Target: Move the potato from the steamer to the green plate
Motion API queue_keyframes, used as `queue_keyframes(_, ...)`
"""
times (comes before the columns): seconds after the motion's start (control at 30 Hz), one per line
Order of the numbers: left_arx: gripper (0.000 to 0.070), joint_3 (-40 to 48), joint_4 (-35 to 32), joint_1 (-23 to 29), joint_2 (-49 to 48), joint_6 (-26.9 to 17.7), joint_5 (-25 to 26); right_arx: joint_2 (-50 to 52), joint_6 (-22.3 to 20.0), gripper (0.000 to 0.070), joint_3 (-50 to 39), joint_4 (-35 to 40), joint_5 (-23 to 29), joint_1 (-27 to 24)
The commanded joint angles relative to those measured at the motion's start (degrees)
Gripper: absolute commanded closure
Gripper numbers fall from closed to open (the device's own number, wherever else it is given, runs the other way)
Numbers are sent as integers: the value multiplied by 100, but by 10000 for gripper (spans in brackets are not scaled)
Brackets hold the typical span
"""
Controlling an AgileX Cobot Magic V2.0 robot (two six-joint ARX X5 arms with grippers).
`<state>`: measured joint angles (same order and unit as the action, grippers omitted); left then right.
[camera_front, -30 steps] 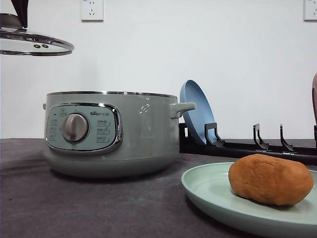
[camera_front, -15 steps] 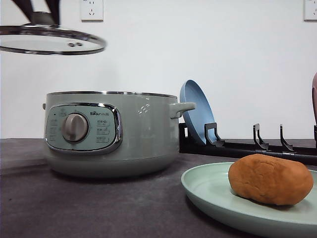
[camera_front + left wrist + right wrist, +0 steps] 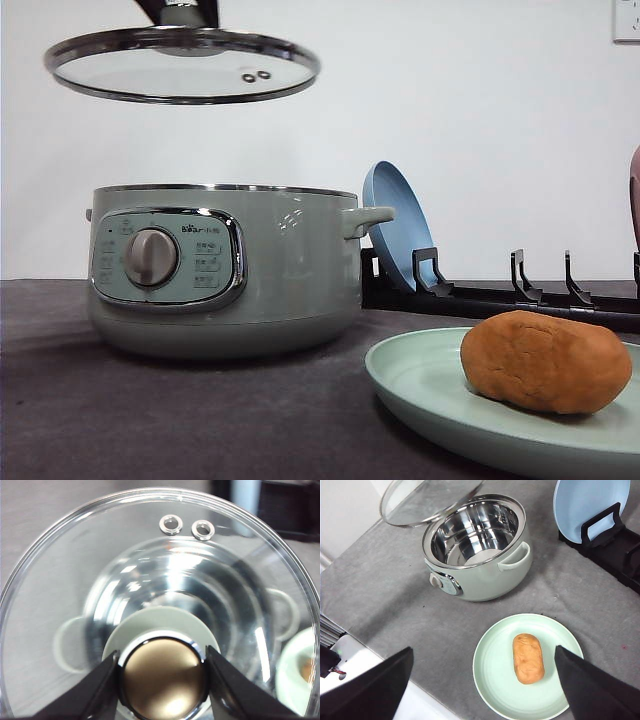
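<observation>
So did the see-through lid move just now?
Yes. The glass lid, held by the left gripper, has slid rightward in the front view, from past the left edge to above the steamer, which stayed put.

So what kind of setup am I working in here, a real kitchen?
More likely a staged kitchen test bench: a steamer and green plate sit on a grey cloth-covered table, a dish rack holds a blue plate, and the wall behind is bare white.
</observation>
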<state>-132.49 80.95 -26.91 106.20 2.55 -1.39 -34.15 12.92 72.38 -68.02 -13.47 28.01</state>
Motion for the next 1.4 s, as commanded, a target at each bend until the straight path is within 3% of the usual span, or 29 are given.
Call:
queue_keyframes(0.0, 700, -267, 21, -109, 111, 71, -9, -22, 14, 128, 101, 67, 2, 26)
queue_keyframes(0.27, 700, -267, 35, -375, 471, -15, -11, -22, 14, 128, 101, 69, 2, 26)
queue_keyframes(0.77, 700, -267, 172, -300, 796, 0, -278, -22, 16, 128, 101, 62, 0, 26)
queue_keyframes(1.37, 700, -267, 48, -239, 1385, 98, -151, -22, 18, 128, 101, 60, 2, 26)
